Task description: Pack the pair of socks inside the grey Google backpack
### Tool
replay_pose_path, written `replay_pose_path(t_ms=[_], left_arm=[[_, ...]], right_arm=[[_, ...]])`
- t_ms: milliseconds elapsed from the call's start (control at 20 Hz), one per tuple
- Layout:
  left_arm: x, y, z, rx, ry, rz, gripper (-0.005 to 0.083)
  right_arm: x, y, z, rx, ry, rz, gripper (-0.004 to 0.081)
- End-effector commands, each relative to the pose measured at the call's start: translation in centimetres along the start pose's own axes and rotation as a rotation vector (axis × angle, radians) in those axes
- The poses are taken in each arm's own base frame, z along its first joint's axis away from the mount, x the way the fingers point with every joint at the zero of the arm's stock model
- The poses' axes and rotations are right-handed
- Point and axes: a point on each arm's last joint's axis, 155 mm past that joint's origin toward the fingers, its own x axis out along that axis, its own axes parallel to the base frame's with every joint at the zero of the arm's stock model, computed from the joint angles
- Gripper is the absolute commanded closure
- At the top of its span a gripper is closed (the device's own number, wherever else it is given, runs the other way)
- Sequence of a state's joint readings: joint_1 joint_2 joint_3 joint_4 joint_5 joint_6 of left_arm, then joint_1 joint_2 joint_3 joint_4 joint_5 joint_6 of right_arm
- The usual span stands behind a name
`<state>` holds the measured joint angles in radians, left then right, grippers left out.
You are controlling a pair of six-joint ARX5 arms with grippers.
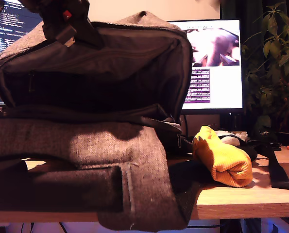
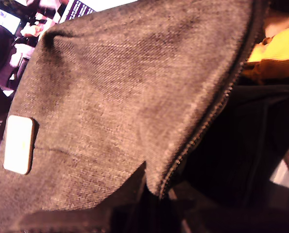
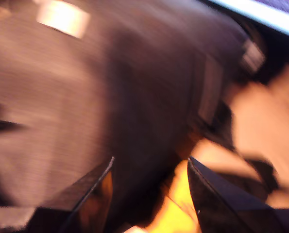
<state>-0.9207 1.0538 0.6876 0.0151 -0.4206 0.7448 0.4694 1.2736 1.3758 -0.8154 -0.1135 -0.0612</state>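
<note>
Exterior view: grey Google backpack (image 1: 86,145) nearest, flap over bench (image 1: 241,199) edge, main compartment gaping; an arm's end effector holds its top rim. Pair of socks (image 1: 224,160) on bench, just beside backpack on the exterior view's right.

First wrist view: backpack fabric, white patch (image 2: 19,144), zipper; my first end effector's state can't tell.

Second wrist view: blurred; my second end effector (image 3: 149,194) open, above socks.

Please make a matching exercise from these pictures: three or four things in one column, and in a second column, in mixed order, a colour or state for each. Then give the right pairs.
Things:
1. rolled yellow-orange ribbed knit pair of socks
2. large grey woven fabric backpack
3. flat monitor behind the backpack
4. leafy houseplant

States:
A. switched on, showing windows
B. main compartment unzipped, gaping open
C. lying on the wooden table, outside the backpack
D. standing at the exterior view's right edge

Pairs: 1-C, 2-B, 3-A, 4-D
</note>
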Motion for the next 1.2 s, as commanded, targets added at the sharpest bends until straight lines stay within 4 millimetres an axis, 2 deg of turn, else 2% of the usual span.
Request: replay_pose_path(t_ms=[0, 150, 350, 450, 500, 750, 950, 1000, 1050, 1150], left_arm=[[-0.3, 2.1, 1.1, -0.044, -0.030, 0.053, 0.0799], [-0.3, 2.6, 1.2, -0.050, -0.031, 0.064, 0.0799], [-0.4, 3.5, 1.8, -0.060, -0.041, 0.079, 0.0799], [-0.5, 3.8, 2.2, -0.064, -0.052, 0.084, 0.0799], [-0.6, 3.9, 2.4, -0.065, -0.060, 0.082, 0.0799], [-0.6, 4.0, 2.7, -0.067, -0.069, 0.079, 0.0799], [-0.6, 3.9, 2.8, -0.066, -0.072, 0.076, 0.0799], [-0.6, 3.9, 2.8, -0.066, -0.073, 0.075, 0.0799], [-0.6, 4.0, 2.9, -0.066, -0.075, 0.075, 0.0799], [-0.7, 4.1, 3.0, -0.067, -0.077, 0.077, 0.0799]], right_arm=[[2.6, -0.9, -3.2, 0.056, 0.054, -0.015, 0.0365], [5.8, -2.3, -7.2, 0.142, 0.085, -0.040, 0.0366], [8.6, -2.5, -11.8, 0.230, 0.130, -0.047, 0.0362], [9.5, -3.0, -13.7, 0.288, 0.195, -0.062, 0.0294], [10.0, -3.1, -14.4, 0.298, 0.223, -0.065, 0.0261], [12.2, -3.1, -17.8, 0.319, 0.351, -0.068, 0.0216], [14.0, -2.2, -18.4, 0.321, 0.371, -0.003, 0.0234], [14.3, -2.0, -18.7, 0.320, 0.378, 0.006, 0.0303], [14.5, -2.0, -18.9, 0.322, 0.387, 0.005, 0.0412], [14.6, -2.2, -19.2, 0.341, 0.395, -0.007, 0.0737]])
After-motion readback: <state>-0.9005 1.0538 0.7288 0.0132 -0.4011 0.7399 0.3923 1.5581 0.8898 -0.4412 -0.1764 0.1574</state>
